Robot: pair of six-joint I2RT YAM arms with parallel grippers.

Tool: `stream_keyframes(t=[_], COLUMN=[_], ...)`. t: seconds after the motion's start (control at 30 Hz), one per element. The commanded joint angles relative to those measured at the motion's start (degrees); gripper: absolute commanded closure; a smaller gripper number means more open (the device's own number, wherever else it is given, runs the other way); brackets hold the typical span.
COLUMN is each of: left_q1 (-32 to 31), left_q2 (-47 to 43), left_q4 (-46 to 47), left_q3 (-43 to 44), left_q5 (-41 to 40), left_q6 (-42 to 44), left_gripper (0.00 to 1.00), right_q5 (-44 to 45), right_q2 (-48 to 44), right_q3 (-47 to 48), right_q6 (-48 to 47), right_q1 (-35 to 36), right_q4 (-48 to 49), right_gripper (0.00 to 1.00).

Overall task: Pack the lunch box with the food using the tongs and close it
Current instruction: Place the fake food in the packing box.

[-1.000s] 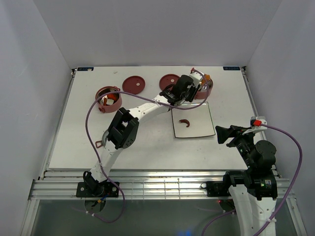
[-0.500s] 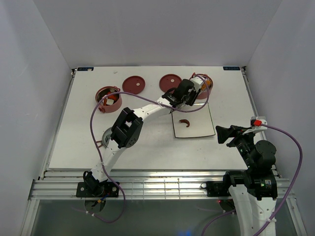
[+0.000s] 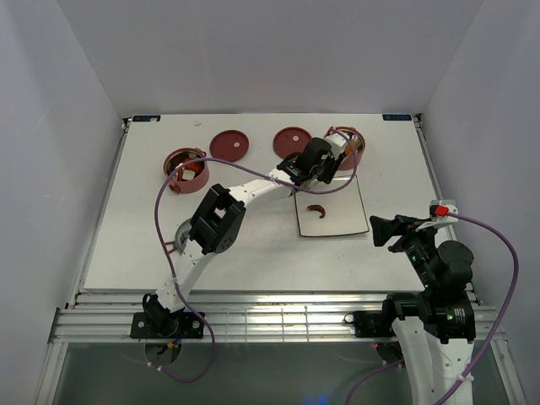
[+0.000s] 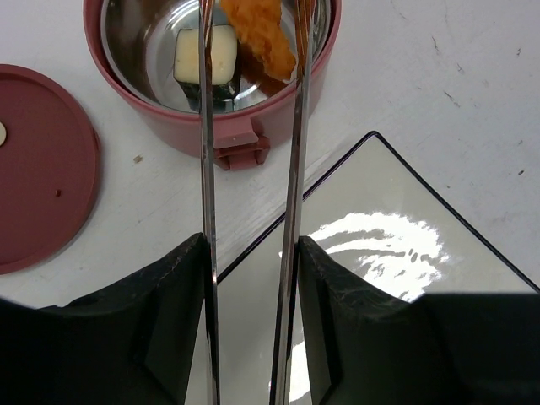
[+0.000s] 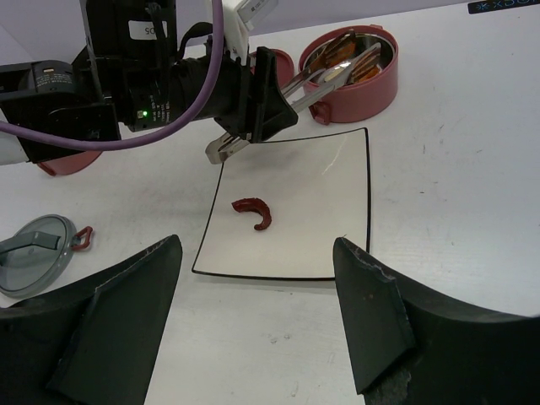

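White walls close round a white table (image 3: 126, 253), and toward the upper right of the overhead view the left gripper (image 4: 251, 253) pinches the tongs (image 4: 206, 152) by the outsides of their two arms, the tips reaching over the rim of one lunch box bowl (image 4: 240, 139). At the top of the wrist view an orange nugget (image 4: 261, 34) and a pale cube (image 4: 207, 55) sit on the steel inside. The nugget seems to touch the tong arm on the frame's right, though the frame edge cuts the tips off. The right gripper (image 3: 375, 231) hangs spread and empty at the lower right of the overhead view. A dark-red sausage (image 5: 253, 211) lies alone on the white plate (image 5: 337, 194), which sits just below the bowl. The risk, as I judge it: a slack pinch would let the springy tongs twist or slip between the fingers, and tips drawn back low could snag the rim and drag or tip the bowl, spilling what is packed.
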Motion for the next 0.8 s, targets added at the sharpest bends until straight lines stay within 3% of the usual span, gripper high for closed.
stream_keyframes(t=[0.0, 0.33, 0.57, 0.77], left_q1=[0.07, -0.89, -3.09, -4.15], left_q2=[-6.33, -10.72, -20.03, -32.42], left_q4=[2.02, 1.93, -2.71, -9.22], left_q3=[-0.65, -3.2, -6.28, -17.33], left_q5=[0.39, 0.13, -1.1, -0.22], left_q6=[0.45, 0.62, 2.38, -0.5], left_gripper=[0.44, 0.44, 0.45, 0.46], right_q5=[0.53, 0.53, -0.26, -1.57], right_q2=[-0.57, -0.31, -0.22, -0.22], right_q3=[0.44, 0.26, -0.18, -0.35], right_q6=[-0.5, -0.59, -0.5, -0.59], right_q1=[-0.02, -0.02, -0.02, 0.07], right_q4=[0.66, 0.92, 1.71, 1.89], right_gripper=[0.22, 0.22, 0.22, 0.22])
